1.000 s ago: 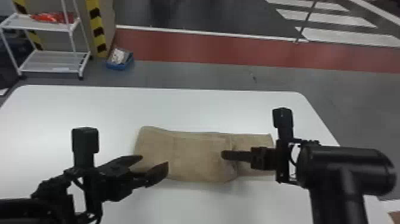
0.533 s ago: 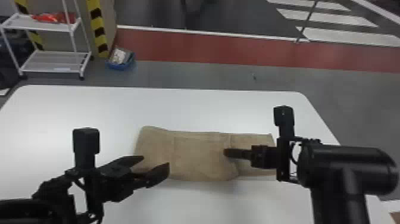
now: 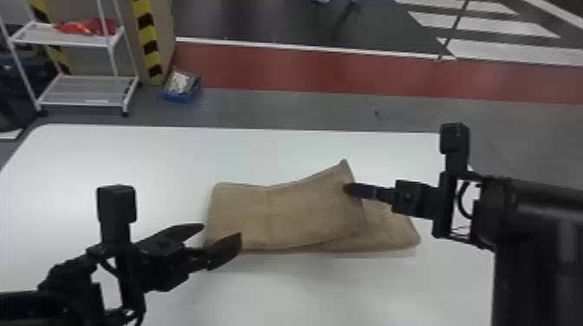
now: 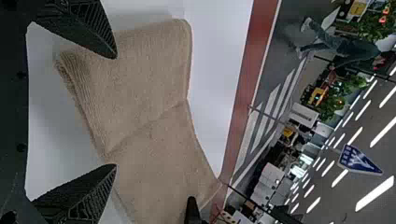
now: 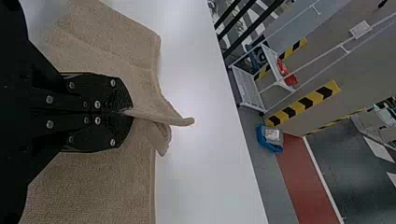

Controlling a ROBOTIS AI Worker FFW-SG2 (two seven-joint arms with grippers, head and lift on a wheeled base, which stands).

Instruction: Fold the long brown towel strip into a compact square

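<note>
Pinching towel (image 3: 282, 216) by its raised edge in right gripper (image 3: 347, 188), above the lower layer. Holding fingers spread at left gripper (image 3: 222, 230), near towel's opposite end.

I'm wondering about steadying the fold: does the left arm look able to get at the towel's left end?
Likely yes: the left gripper is open near that end of the towel, with nothing visible between them.

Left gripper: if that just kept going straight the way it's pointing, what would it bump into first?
Probably the left end of the brown towel: the open left gripper points toward it in the head view. Its height is hard to judge, so it might pass over instead.
</note>
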